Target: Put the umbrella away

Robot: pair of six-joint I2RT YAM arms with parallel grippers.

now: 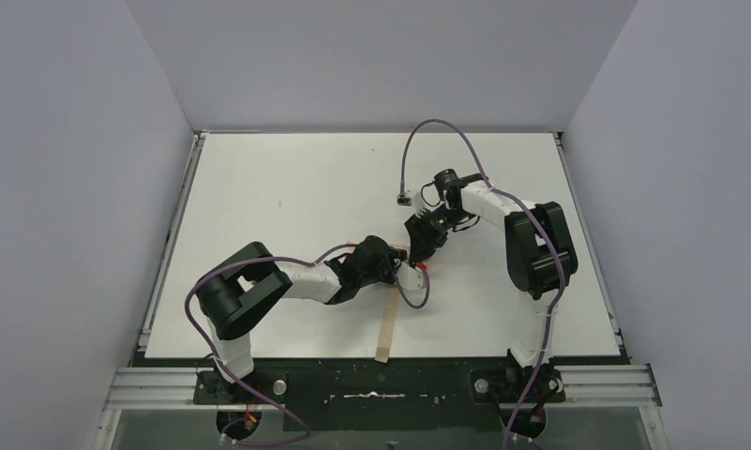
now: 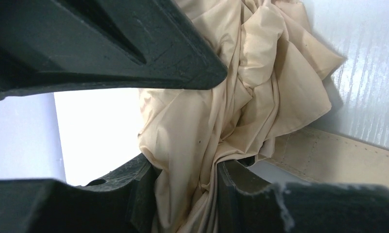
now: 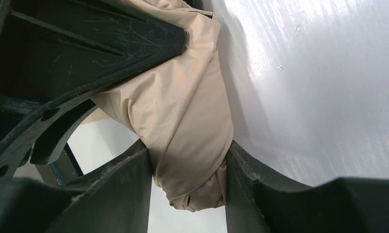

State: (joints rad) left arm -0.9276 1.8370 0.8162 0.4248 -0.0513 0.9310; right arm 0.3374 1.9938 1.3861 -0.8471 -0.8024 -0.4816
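Umbrella (image 3: pixel 182 111) lay at frame centre on the bench (image 1: pixel 287 187), with a tan length trailing toward the lower edge. Left arm (image 1: pixel 306 279) reached in from lower left, jaws clamped on loose folds. Right arm (image 1: pixel 488 202) came from upper right, jaws clamped on the bundled end. Both stood equally near.

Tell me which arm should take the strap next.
Left, probably. The strap lies on the table beside the left fingers and runs toward the near edge, away from the right fingers. Those are shut on the rolled umbrella and can hold it.
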